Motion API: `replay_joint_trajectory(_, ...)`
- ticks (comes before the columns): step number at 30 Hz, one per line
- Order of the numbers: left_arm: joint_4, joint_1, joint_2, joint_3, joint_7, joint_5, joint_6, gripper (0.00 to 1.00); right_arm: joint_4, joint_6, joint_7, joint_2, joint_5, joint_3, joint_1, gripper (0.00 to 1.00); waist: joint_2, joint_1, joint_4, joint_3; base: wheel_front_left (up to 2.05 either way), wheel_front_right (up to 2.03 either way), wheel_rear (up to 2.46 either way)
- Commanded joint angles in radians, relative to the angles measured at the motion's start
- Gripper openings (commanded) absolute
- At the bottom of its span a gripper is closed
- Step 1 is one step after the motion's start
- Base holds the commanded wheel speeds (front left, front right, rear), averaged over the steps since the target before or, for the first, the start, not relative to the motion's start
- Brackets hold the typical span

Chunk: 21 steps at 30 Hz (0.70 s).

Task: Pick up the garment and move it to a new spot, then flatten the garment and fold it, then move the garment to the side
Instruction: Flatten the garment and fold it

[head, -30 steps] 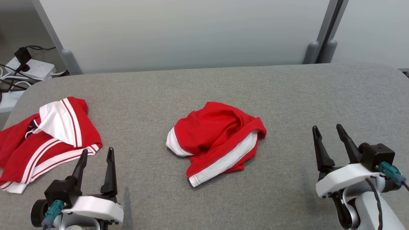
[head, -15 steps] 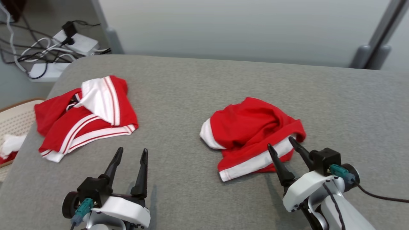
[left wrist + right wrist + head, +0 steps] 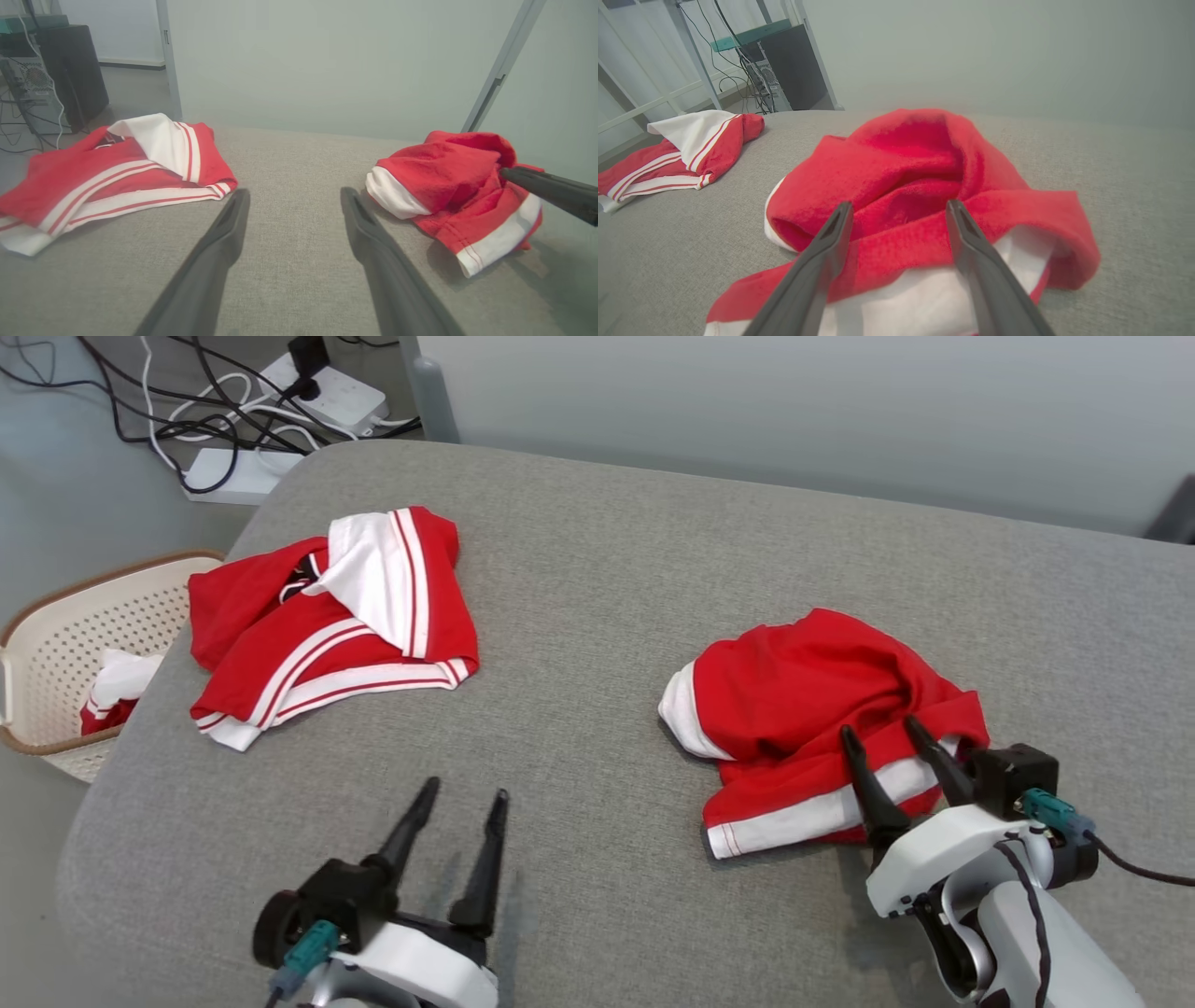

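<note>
Red garment (image 3: 794, 691) lies at twelve o'clock of my spread right jaws, left jaws spread and empty; pickup step, I judge: lower, then pinch.

- garment (image 3: 794, 691): red with white bands, crumpled into a loose heap.
- It lies on the grey table (image 3: 597, 616), right of centre in the head view.

jaws of right gripper (image 3: 878, 725) moved over crumpled garment (image 3: 794, 681), head view swung left
</note>
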Motion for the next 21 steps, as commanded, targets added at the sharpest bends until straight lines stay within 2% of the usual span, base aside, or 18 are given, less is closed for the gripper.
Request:
replay_joint_trajectory(1, -0.016, -0.047, 0.004, 0.007, -0.006, -0.021, -0.014, 1.00, -0.034, 0.004, -0.014, -0.005, 0.005, 0.008, -0.011, 1.00, 0.0000, 0.0000, -0.015, 0.004, 0.00, 0.00, 0.00)
replay_joint_trajectory(4, 0.015, -0.049, 0.004, -0.040, -0.006, -0.063, -0.033, 1.00, -0.043, 0.004, -0.014, -0.007, 0.002, 0.004, -0.012, 1.00, 0.0000, 0.0000, -0.035, 0.007, 0.00, 0.00, 0.00)
replay_joint_trajectory(7, 0.091, -0.061, 0.004, -0.142, -0.006, -0.155, -0.053, 1.00, -0.055, 0.004, -0.014, -0.006, -0.001, 0.006, -0.021, 1.00, 0.0000, 0.0000, -0.068, 0.013, 0.00, 0.00, 0.00)
replay_joint_trajectory(10, 0.147, -0.094, 0.004, -0.238, -0.006, -0.249, -0.060, 1.00, -0.065, 0.004, -0.014, -0.003, 0.002, 0.015, -0.029, 1.00, 0.0000, 0.0000, -0.099, 0.020, 0.00, 0.00, 0.00)
replay_joint_trajectory(14, 0.192, -0.152, 0.004, -0.348, -0.006, -0.319, -0.061, 1.00, -0.075, 0.004, -0.014, -0.003, 0.000, 0.026, -0.038, 1.00, 0.0000, 0.0000, -0.139, 0.026, 0.00, 0.00, 0.00)
replay_joint_trajectory(18, 0.248, -0.190, 0.004, -0.400, -0.006, -0.385, -0.061, 1.00, -0.092, 0.004, -0.014, -0.002, -0.003, 0.030, -0.043, 1.00, 0.0000, 0.0000, -0.178, 0.030, 0.00, 0.00, 0.00)
replay_joint_trajectory(21, 0.310, -0.210, 0.004, -0.402, -0.006, -0.448, -0.061, 1.00, -0.106, 0.004, -0.014, -0.004, -0.005, 0.033, -0.045, 1.00, 0.0000, 0.0000, -0.213, 0.033, 0.00, 0.00, 0.00)
